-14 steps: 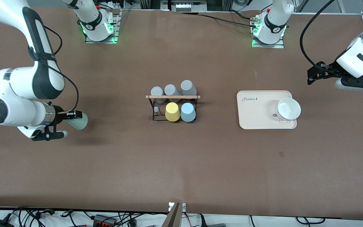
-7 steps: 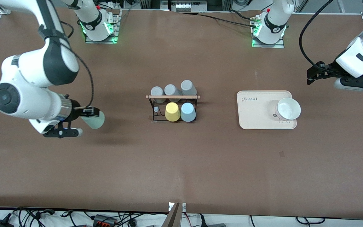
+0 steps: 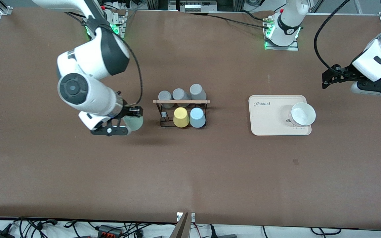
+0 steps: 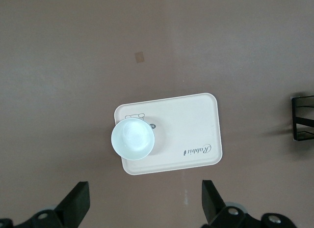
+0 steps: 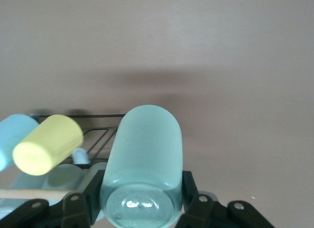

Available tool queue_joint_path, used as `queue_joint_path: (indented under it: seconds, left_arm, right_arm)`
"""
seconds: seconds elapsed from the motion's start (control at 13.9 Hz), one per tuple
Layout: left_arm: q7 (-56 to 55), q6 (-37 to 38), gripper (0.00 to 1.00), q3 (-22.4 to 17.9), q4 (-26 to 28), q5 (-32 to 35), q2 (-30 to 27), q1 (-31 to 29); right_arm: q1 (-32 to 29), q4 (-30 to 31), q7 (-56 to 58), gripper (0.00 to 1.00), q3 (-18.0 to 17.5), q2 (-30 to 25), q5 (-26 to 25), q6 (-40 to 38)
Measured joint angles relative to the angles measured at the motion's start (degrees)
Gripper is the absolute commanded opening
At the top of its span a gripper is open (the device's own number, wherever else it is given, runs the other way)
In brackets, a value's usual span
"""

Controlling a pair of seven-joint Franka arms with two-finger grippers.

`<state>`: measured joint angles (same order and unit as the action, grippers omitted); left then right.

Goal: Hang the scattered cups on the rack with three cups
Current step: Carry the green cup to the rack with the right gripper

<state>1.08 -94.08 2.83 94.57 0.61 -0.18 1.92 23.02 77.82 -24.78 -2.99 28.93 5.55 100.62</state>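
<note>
Carrying the mint cup (image 3: 134, 123), the right end effector (image 3: 131, 116) grips it just beside the rack (image 3: 181, 101); next it needs the free peg. The left end effector (image 3: 330, 80) waits, spread wide, empty.

Mint cup (image 3: 134, 122) now beside rack (image 3: 181, 112)

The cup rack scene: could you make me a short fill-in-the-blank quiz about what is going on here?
1. The right gripper is shut on a pale ____ cup.
2. On the rack, the yellow cup hangs beside a light ____ cup.
3. The number of grey cups on the rack is ____.
4. The white bowl sits on the cream ____.

Missing words: green; blue; three; tray
</note>
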Motion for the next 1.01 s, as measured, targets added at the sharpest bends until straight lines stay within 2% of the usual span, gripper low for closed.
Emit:
queue_joint_path:
  seconds: [0.5,1.01]
  left_arm:
    - [0.0,0.1,1.0,0.0,-0.2,0.0,0.0,-0.1]
    - [0.0,0.5,1.0,0.0,-0.2,0.0,0.0,-0.1]
  right_arm:
    - [7.0,-2.6,-4.2,0.2,0.0,3.6,0.0,1.8]
    - [8.0,-2.8,-4.4,0.2,0.0,5.7,0.0,2.1]
